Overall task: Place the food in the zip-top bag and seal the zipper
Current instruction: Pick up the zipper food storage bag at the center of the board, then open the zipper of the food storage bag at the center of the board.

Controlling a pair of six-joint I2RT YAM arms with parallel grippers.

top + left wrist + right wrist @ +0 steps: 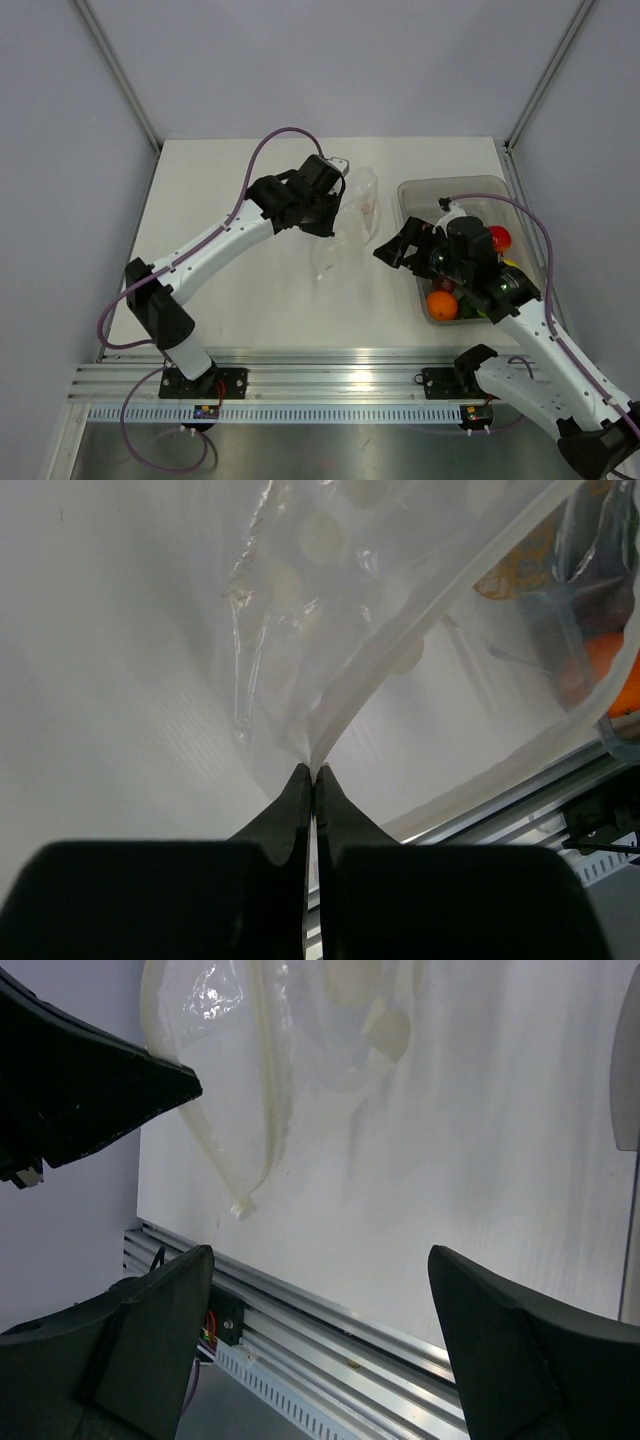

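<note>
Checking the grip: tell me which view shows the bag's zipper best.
Left wrist view: the zipper rises close and sharp from the shut left gripper pinching it. The right wrist view shows it as a hanging loop, farther off. In the top external view only the crumpled zip-top bag shows.

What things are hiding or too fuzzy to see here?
Top view: the right arm covers much of the tub, so the fruits can't be counted.
Left wrist view: the bag runs past the frame edges; an orange shape behind it is blurred.
Right wrist view: the bag's top is cut off by the upper edge.
</note>
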